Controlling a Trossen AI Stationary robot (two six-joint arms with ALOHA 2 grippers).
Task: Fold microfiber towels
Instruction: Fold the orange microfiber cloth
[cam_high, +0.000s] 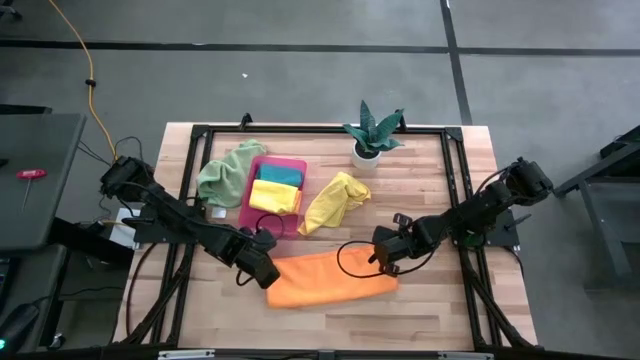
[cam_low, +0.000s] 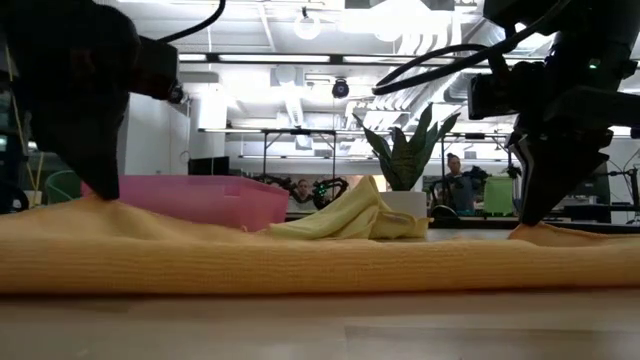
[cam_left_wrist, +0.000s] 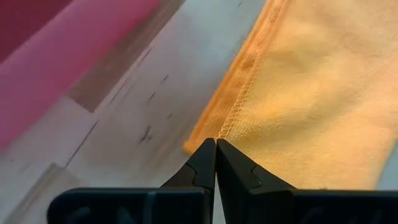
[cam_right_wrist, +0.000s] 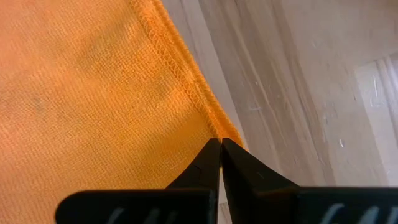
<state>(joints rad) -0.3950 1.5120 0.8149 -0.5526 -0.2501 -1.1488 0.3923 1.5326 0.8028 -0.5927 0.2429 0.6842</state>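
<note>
Folded towels, teal (cam_high: 283, 175), yellow (cam_high: 274, 196) and orange, lie in the pink tray (cam_high: 293, 163) on the wooden bench (cam_high: 440, 290). Left jaws (cam_high: 268, 280) and right jaws (cam_high: 384, 265) pinch shut on opposite corners of the orange towel (cam_high: 325, 279) at its back edge. People in the workshop behind are indistinct.

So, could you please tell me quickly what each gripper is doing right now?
Left gripper: shut on a corner of the orange towel.
Right gripper: shut on the orange towel's opposite corner.
</note>
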